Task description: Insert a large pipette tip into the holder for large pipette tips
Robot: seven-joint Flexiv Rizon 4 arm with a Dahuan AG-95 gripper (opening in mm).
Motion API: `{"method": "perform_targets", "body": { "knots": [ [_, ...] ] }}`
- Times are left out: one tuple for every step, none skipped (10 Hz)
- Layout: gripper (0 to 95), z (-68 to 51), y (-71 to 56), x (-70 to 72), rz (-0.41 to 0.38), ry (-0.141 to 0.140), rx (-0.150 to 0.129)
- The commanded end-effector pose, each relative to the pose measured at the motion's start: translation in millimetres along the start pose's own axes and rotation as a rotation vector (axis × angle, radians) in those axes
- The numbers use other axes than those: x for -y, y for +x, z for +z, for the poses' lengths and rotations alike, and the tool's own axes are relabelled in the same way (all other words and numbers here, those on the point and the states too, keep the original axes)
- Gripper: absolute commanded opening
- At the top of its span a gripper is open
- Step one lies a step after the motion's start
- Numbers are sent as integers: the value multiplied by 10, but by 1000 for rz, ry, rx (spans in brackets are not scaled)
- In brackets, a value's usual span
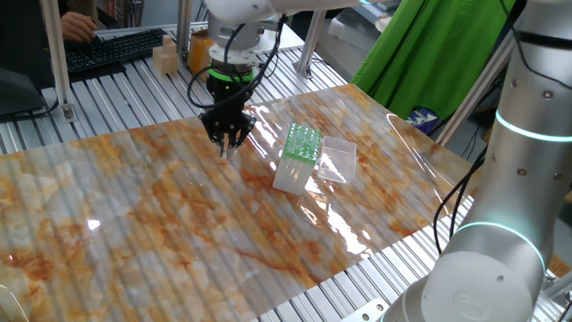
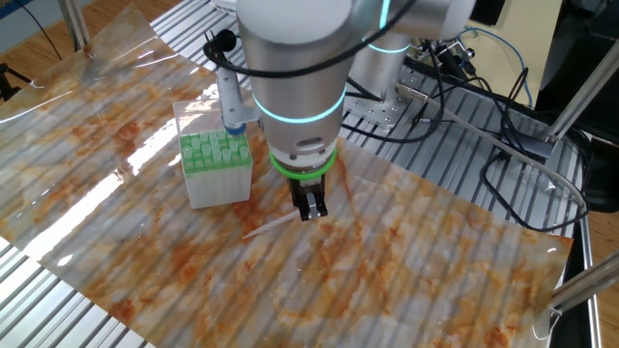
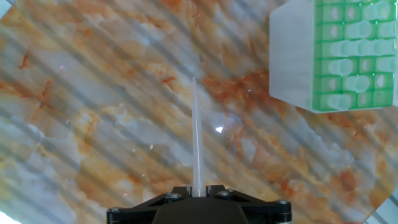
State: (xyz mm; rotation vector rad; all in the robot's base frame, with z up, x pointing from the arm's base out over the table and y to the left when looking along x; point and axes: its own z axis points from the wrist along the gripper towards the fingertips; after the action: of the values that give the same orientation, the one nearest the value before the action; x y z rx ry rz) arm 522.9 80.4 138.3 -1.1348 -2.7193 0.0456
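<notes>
The marbled sheet (image 1: 179, 224) (over ribbed table) carries one thing — the holder (image 1: 298, 161).

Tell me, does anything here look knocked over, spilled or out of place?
Nothing stands out. The holder stands upright on the table, lid folded open beside it. The gripper pinches one pipette tip by its wide end, pointing slantwise.

You have one tip (image 3: 197, 134) in play, and one holder (image 1: 299, 159) standing at about 3 o'clock from it in the first fixed view. One gripper (image 2: 310, 208) is on one arm (image 2: 295, 68). You see one keyboard (image 1: 114, 47) at 11 o'clock. The holder carries one clear lid (image 1: 339, 159). Its filled holes are too small to count.
</notes>
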Motion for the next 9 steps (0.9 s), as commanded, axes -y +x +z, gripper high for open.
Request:
{"method": "perform_targets", "body": {
  "knots": [
    [0, -44, -9, 30, -25, -3, -26],
    [0, -56, -13, 35, -31, -1, -30],
    [0, -71, -18, 44, -38, 3, -36],
    [0, -87, -21, 52, -40, 2, -41],
    [0, -114, -28, 63, -47, 6, -47],
    [0, -135, -37, 80, -55, 9, -49],
    [0, -157, -55, 107, -63, 10, -50],
    [0, -178, -77, 131, -70, 10, -52],
    [0, -191, -92, 143, -79, 11, -55]
  ]
}}
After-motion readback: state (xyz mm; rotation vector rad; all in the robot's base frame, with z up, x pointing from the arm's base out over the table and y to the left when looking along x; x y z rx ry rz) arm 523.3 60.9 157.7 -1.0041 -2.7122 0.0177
